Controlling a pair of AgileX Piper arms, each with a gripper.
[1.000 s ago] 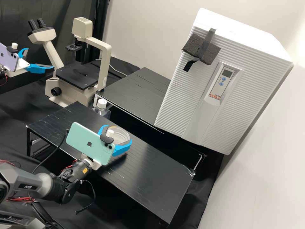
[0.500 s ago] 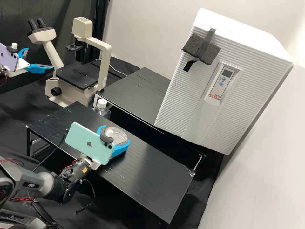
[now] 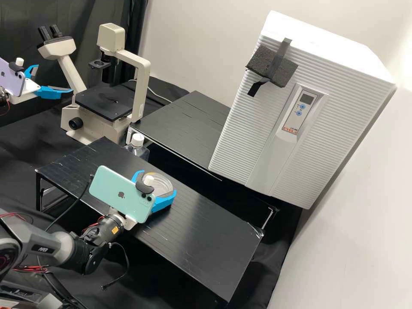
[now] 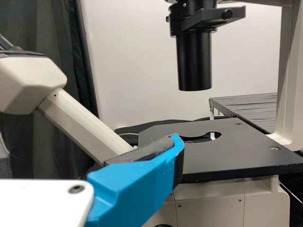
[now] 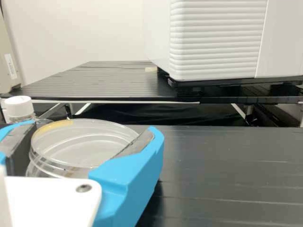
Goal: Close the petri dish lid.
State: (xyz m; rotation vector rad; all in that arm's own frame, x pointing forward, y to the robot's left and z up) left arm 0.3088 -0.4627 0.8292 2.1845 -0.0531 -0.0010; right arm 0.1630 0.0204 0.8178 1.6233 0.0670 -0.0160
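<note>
Right gripper (image 5: 91,127) clenched round petri dish (image 5: 46,171) on black table (image 5: 227,175) – sides squeezed prob to square lid (image 5: 87,147) up, tho can't really tell if seated – left gripper (image 3: 53,79) spread near microscope (image 3: 143,86), out of way

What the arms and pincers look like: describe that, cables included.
In the high view, the right arm has dark grey and black segments, a pale grey collar, red wires, a black cable and a yellow label. Left pincer and right pincer: white bodies, angular bright blue fingers; a lilac phone and a mint one mounted respectively.
</note>
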